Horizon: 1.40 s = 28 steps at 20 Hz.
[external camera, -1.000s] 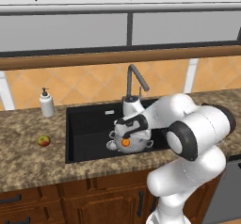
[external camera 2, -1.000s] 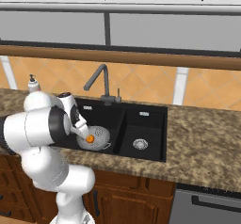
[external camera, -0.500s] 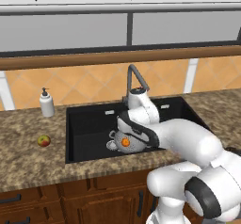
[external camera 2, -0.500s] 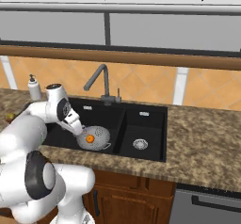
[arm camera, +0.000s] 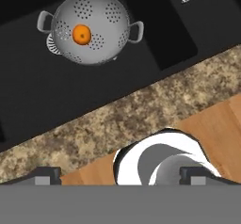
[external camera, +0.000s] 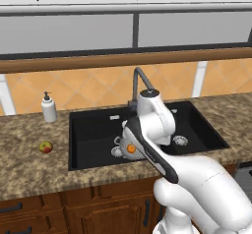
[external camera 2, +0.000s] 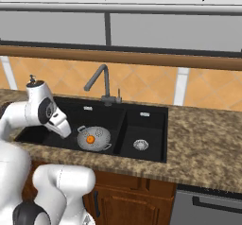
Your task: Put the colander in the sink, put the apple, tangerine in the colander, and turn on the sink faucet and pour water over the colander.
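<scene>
Hand view looks down on the colander (arm camera: 89, 28), a round grey metal bowl peppered with small holes, its two loop handles sticking out at opposite sides. It sits in the large bowl of the matte black sink (arm camera: 56, 91), over a silver drain that peeks out at its rim. The tangerine (arm camera: 82, 34), smooth and evenly orange, lies inside it, a little off centre. The gripper (arm camera: 120, 175) hangs above the front edge of the speckled brown granite worktop (arm camera: 141, 110), its two dark tips spread wide apart with nothing between them.

From the left base view, the apple (external camera: 46, 147), red with a yellow-green patch, rests on the worktop left of the sink, well apart from the colander. A white soap pump (external camera: 48, 108) stands at the back edge, behind the apple. The faucet (external camera 2: 101, 83), dark grey with an angular bent spout, rises at the sink's back rim. The white arm (external camera: 155, 125) covers part of the colander in that view
</scene>
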Tool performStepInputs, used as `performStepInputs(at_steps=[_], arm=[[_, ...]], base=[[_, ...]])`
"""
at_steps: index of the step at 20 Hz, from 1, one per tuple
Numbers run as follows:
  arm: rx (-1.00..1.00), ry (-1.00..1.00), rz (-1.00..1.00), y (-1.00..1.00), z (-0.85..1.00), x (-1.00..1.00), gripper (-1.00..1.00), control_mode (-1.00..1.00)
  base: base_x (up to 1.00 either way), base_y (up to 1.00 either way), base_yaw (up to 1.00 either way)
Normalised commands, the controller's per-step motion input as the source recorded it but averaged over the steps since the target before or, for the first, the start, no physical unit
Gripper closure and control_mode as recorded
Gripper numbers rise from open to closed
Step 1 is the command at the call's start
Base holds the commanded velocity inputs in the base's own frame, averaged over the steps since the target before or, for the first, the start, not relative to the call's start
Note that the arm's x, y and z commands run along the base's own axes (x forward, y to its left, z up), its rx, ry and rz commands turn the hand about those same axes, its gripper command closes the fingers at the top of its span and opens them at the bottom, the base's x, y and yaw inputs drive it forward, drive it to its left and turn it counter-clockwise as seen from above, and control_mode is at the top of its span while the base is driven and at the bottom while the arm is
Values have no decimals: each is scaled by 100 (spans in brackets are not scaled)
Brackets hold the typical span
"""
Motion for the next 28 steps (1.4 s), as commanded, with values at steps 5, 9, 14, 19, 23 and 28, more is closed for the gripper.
performStepInputs(at_steps=[5, 9, 14, 19, 23, 28], arm=[[0, -2, 13, 58, 53, -25, -100, -100], [0, -2, 17, 55, 74, 0, -100, -100], [0, 0, 26, 70, 22, -1, -100, -100], [0, 2, 34, 70, 18, 0, -100, -100], [0, 3, 40, 61, 0, 0, -100, -100], [-2, 1, 13, 69, 3, -3, -100, -100]], base=[[0, 0, 0], [0, 0, 0], [0, 0, 0], [0, 0, 0], [0, 0, 0], [0, 0, 0]])
